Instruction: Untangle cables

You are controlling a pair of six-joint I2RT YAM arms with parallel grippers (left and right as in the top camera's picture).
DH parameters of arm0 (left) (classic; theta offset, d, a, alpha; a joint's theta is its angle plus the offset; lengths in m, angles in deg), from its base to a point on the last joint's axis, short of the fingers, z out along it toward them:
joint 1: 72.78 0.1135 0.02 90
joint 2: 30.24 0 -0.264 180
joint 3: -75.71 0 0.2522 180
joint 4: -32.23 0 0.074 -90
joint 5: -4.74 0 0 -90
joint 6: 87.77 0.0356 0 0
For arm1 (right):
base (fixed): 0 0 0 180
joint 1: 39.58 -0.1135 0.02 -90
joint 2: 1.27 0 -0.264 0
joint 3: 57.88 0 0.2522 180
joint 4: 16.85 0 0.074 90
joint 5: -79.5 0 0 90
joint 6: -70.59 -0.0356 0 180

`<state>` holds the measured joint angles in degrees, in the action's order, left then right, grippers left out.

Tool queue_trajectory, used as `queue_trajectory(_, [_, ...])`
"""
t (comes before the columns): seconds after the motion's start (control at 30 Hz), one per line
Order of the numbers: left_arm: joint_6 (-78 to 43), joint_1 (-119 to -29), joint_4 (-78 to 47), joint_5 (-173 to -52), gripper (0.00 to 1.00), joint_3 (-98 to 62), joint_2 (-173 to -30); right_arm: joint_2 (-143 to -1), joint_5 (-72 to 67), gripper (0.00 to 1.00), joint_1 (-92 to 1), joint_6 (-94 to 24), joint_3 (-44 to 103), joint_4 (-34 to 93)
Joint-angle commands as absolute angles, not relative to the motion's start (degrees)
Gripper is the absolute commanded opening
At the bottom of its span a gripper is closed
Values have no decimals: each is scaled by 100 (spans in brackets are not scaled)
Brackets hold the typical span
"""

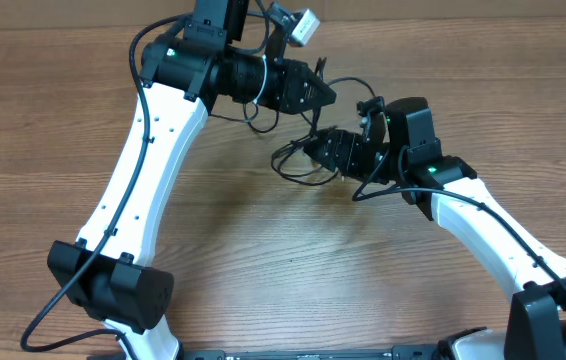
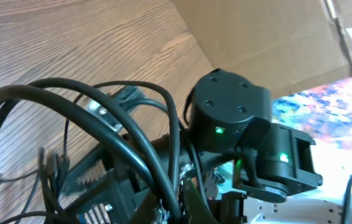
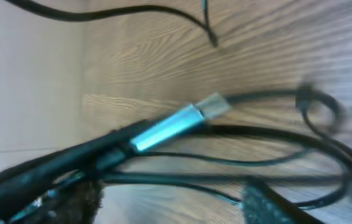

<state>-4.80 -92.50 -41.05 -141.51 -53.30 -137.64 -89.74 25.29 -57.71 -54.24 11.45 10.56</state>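
1. The left gripper (image 1: pixel 325 95) is fully closed. In its wrist view the black strands run in toward its tips, so it probably pinches one of them, though the contact itself is cut off at the frame's lower edge.
2. The right gripper (image 1: pixel 315 147) has its fingers apart. Its wrist view shows strands and a silvery plug end (image 3: pixel 210 106) crossing the gap, with nothing clamped between the pads.
3. The cables (image 3: pixel 275 134) form a loose tangle in the air, hanging between the two gripper tips. The left gripper sits on the far side of the tangle and the right gripper on the near side. One loop spills out below the right gripper's tips and another curls off beside its wrist.
4. Seen from the right gripper, the strands run crosswise to the fingers, and the plug's long axis is slanted across them rather than pointing in.
5. The right gripper is the free one and sits right at the tangle. As I judge it, the next move is to close on a single crossing strand and draw it away from the tangle, opposite the left gripper's hold. The risk is catching two strands at once.
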Motion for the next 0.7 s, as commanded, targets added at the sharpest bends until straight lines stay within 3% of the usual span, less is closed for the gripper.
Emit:
queue_trajectory(0.0, [-375, -9224, -3926, -14739, 4, -5496, -13694, -8994, 2690, 58, -5823, -5544, 1160, 1075])
queue_trajectory(0.2, [-377, -9156, -3863, -13839, 4, -5496, -13685, -8996, 806, 55, -5828, -5549, 1160, 2369])
queue_trajectory(0.33, [-397, -9110, -4000, -12790, 4, -5498, -13554, -9061, -883, 61, -5825, -5892, 1160, 3257])
queue_trajectory(0.47, [-370, -9071, -4051, -12197, 4, -5498, -13226, -9077, -1465, 54, -5815, -6012, 1160, 3582])
queue_trajectory(0.67, [-333, -8645, -4044, -12169, 4, -5498, -12441, -9077, -2262, 54, -5815, -6014, 1160, 3860])
